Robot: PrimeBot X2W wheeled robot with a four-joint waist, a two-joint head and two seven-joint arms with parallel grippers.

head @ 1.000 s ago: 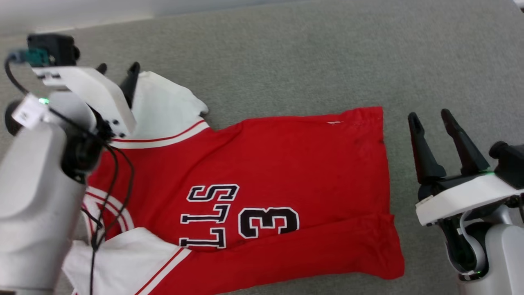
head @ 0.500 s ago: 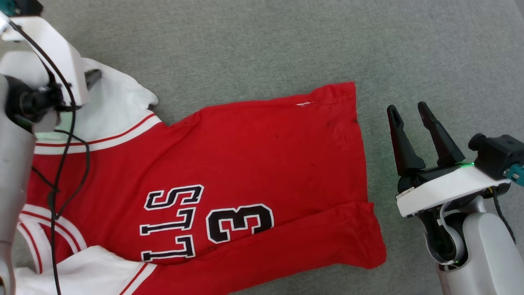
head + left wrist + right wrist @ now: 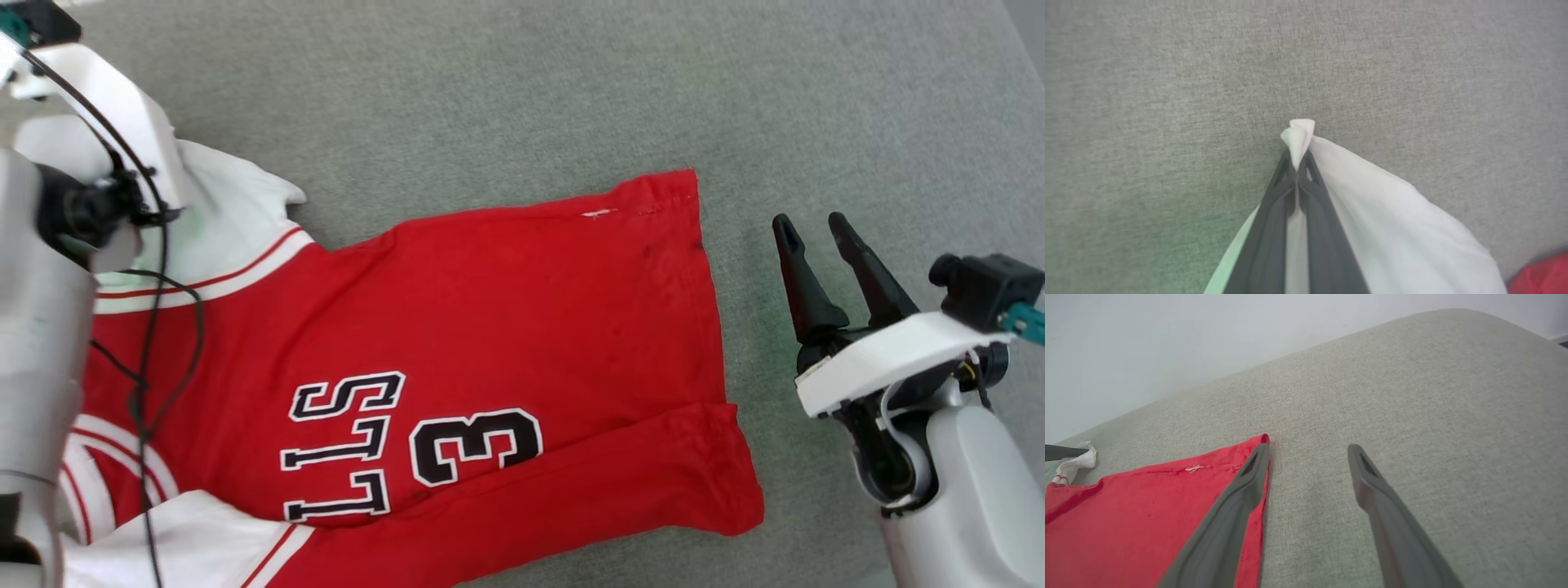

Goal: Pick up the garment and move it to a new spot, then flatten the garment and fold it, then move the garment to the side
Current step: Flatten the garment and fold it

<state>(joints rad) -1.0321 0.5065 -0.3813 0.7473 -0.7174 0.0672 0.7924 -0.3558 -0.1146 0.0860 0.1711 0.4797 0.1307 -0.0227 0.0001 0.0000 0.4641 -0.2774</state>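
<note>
left pincer (image 3: 1297, 163): clenched on the tip of the white sleeve (image 3: 1372, 204); a small twist of cloth pokes out past the fingertips.
grip: a thin pinch right at the edge; I judge it could slip under a hard tug.
right pincer (image 3: 808, 220): released, jaws wide, nothing between them, over bare grey surface (image 3: 522, 82).
step in hand: probably folding, with the far sleeve gripped for the next fold.
doing it well: carry the sleeve low and slowly over the red body, toward the folded near side. Stop before the whole shirt (image 3: 490, 310) drags. The right pincer could take the hem (image 3: 710, 286) and fold it over in step.
shirt from left pincer: the sleeve fans back from the fingertips toward the wrist; the red body lies beyond it, off to one side.
shirt from right pincer: the hem is near its left finger but apart from it; the body stretches away to its left.
lay: front up on the grey surface, letters and 3 (image 3: 478, 445) showing; the edge nearest the robot is folded over in a band (image 3: 612, 482).
</note>
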